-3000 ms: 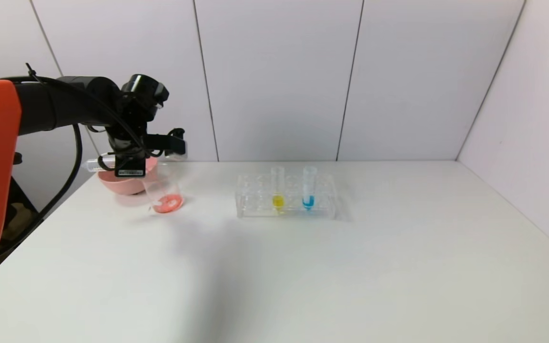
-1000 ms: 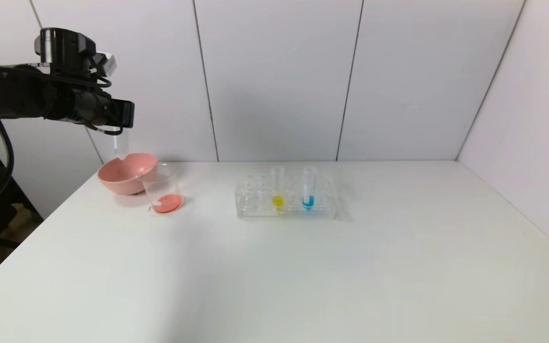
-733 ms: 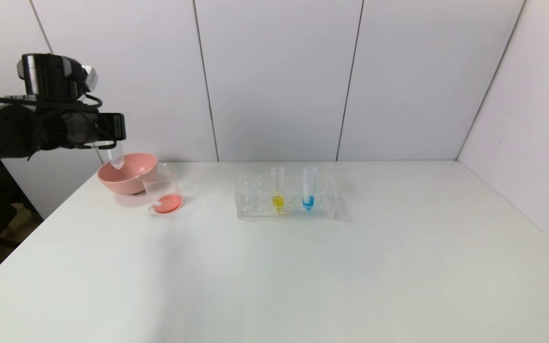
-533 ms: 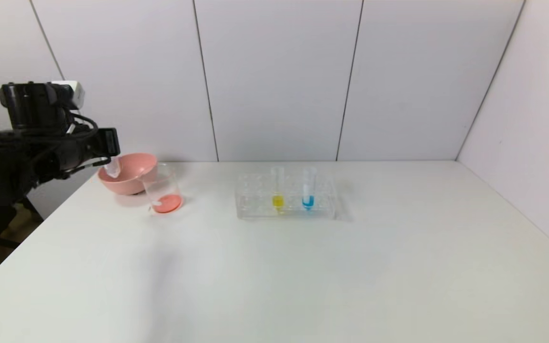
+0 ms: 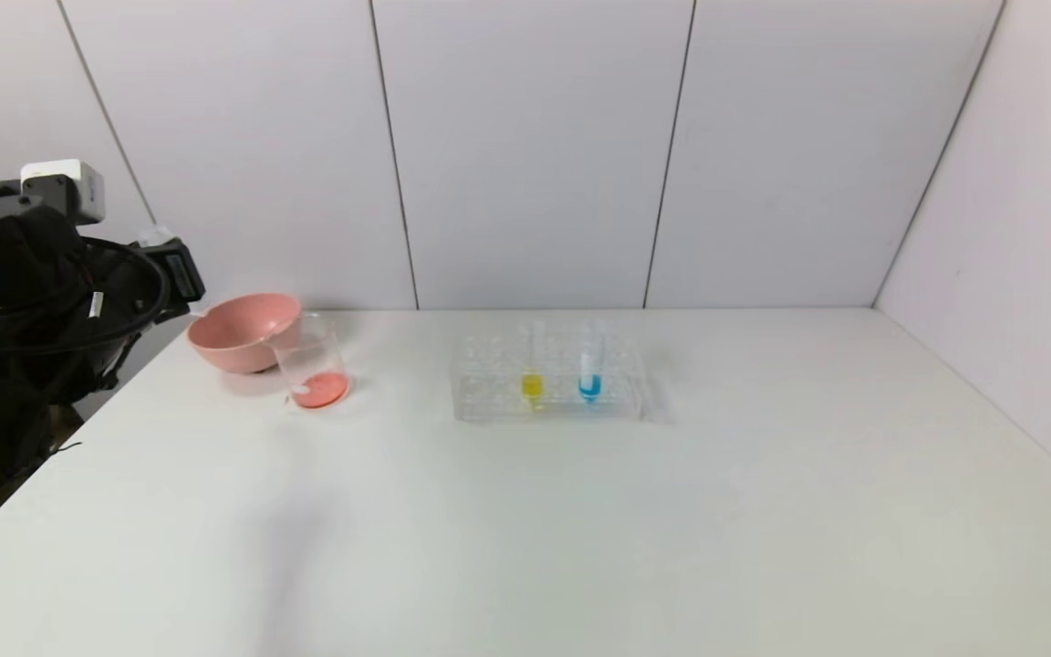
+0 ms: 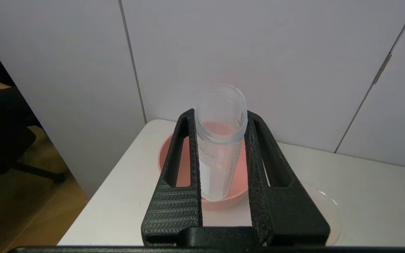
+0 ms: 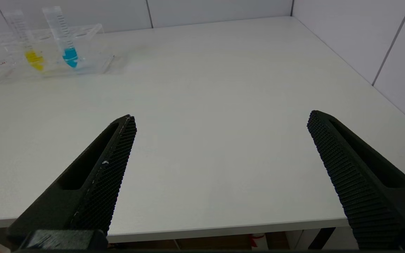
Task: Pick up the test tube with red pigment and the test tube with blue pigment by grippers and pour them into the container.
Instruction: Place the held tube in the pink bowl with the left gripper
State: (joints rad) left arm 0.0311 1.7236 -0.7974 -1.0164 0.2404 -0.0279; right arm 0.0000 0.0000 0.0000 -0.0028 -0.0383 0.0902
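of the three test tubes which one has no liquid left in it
The clear tube gripped in the left hand over the pink bowl. It looks drained, while the two in the rack hold yellow and blue liquid.

head view high and frontal, wrist views low, head and right wrist sharing rack (image 5: pixel 548 388)

A white table (image 5: pixel 580 529) carried a pink bowl (image 5: pixel 243 331) at its far left corner, a clear beaker (image 5: pixel 310 368) holding orange-red liquid just beside the bowl, and a clear tube rack (image 5: pixel 547 376) near the middle.
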